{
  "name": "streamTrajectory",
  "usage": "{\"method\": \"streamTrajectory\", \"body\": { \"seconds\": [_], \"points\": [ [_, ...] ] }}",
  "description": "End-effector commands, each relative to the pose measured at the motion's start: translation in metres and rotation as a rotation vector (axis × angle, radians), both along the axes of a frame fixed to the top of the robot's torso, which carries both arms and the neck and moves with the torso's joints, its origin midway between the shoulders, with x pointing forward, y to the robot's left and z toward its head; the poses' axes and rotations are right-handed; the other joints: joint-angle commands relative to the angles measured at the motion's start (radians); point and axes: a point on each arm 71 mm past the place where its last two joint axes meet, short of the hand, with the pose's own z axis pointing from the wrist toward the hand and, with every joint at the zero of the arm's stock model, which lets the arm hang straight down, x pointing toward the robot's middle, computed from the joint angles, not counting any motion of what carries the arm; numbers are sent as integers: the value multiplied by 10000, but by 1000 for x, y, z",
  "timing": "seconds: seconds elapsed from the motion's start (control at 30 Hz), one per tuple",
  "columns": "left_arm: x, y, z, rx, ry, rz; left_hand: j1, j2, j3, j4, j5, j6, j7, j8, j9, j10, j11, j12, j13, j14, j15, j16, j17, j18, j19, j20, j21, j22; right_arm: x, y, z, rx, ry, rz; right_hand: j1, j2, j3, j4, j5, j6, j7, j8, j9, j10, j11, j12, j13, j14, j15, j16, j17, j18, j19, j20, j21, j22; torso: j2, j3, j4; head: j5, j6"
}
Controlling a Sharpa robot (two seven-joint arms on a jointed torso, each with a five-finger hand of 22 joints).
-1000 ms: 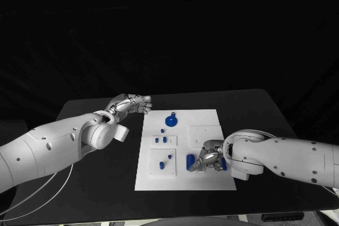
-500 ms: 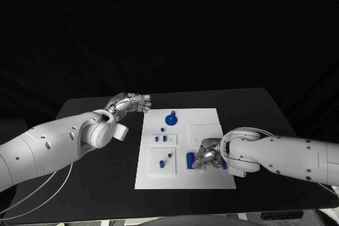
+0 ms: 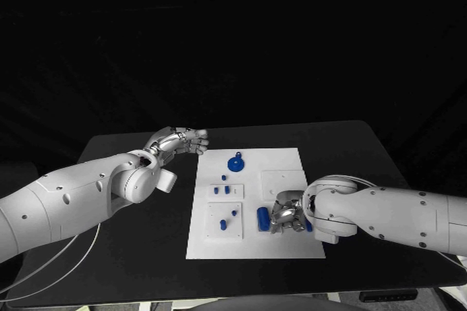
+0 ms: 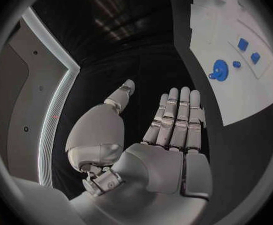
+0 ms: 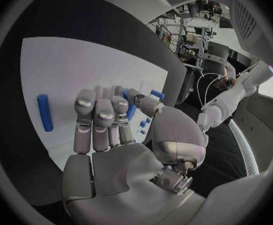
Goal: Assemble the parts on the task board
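We see our right robot hand [image 3: 288,213] empty, fingers part curled, over the near right of the task board [image 3: 282,164]. A blue cylinder lies just beside the hand. It looks stiff, light and smooth, so we judge a grip across its sides safest. Our left robot hand [image 3: 181,142] hovers released, fingers straight, over the bench [image 3: 117,153] off the board's far left corner.

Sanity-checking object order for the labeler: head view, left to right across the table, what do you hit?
Left hand at the board's far-left corner → task board → round blue part on its far half → long blue cylinder → right hand, fingers curled but empty, beside the cylinder.
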Motion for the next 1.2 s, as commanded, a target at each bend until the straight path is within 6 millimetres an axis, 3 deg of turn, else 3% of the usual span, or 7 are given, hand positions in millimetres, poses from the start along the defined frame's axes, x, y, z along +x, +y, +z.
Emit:
{"method": "streamTrajectory", "body": {
  "seconds": [0.03, 0.17, 0.23, 0.37, 0.47, 0.93, 1.2],
  "points": [
    [0, -1, 2, -80, -91, -6, 19, 90, -44, -18, -36, -31, 156, 53, -13, 38, 58, 56, -9, -5, 7, -40, 10, 206, -18, -3, -51, 10, -2, 1, -1, -132, 159, 244, -140, 0, 37, -33, 40, 248, 155, -45, -20, 79, -12, -59, 1, 52, -31, -60, 11, 366, 18, 72, 63, 60, 1, 2, 4, -11, 2],
    [0, -1, 2, -83, -88, -15, 21, 94, -45, -22, -36, -30, 155, 54, -13, 39, 58, 57, -10, -5, 6, -41, 11, 206, -18, -3, -53, 11, -2, 2, -1, -89, 201, 273, -300, -125, -89, -189, 92, 261, 158, -54, -38, 93, -2, -66, 0, 69, -24, -72, 20, 366, 40, 91, 79, 57, -1, 3, -2, 1, -6],
    [0, -2, 2, -84, -91, -15, 21, 96, -45, -23, -36, -30, 155, 55, -13, 40, 58, 57, -10, -5, 6, -42, 11, 206, -18, -3, -54, 12, -2, 2, -1, -63, 188, 266, -624, -646, -734, -452, 407, 256, 165, -51, -34, 103, 7, -58, 10, 87, -15, -72, 33, 366, 80, 108, 118, 62, 0, 3, -3, 1, -7],
    [0, -1, 2, -78, -90, -5, 21, 102, -46, -25, -36, -29, 155, 57, -13, 42, 57, 59, -10, -4, 5, -42, 13, 206, -17, -3, -55, 14, -3, 2, -1, -44, 205, 303, -847, -1191, -1647, -728, 245, 244, 149, -50, -30, 98, -3, -68, 16, 94, -30, -92, 45, 366, 73, 85, 97, 33, 1, 6, -2, 1, 2],
    [0, -1, 2, -75, -83, -5, 21, 106, -47, -27, -36, -28, 154, 58, -13, 44, 57, 60, -11, -3, 4, -42, 14, 206, -17, -3, -56, 15, -4, 2, -1, -34, 241, 345, -789, -1387, -1992, -804, 283, 236, 145, -56, -33, 94, -22, -84, 16, 91, -46, -112, 51, 366, 68, 47, 65, 3, 0, 6, -3, 5, 1],
    [1, -1, 1, -70, -87, 5, 22, 114, -51, -35, -36, -26, 154, 62, -13, 48, 57, 62, -13, -1, 4, -44, 18, 207, -16, -3, -59, 20, -5, -15, 4, 791, -35, -156, -520, -1470, -2152, -713, 366, 199, 146, -88, -51, 90, -25, -111, 15, 95, -64, -156, 55, 366, 73, -10, 4, -54, 3, 8, -6, -8, 26],
    [2, 1, 1, -44, -82, 47, 19, 120, -58, -41, -36, -19, 151, 69, -12, 60, 54, 68, -13, 5, 2, -43, 23, 207, -13, -4, -63, 25, 7, -45, 31, 856, -807, -777, -143, -1400, -2252, -670, 362, -234, 296, -282, -70, 140, 118, -62, 40, 127, 56, -166, 79, 366, 102, -43, -21, -89, -7, 15, -30, -29, 74]
  ]
}}
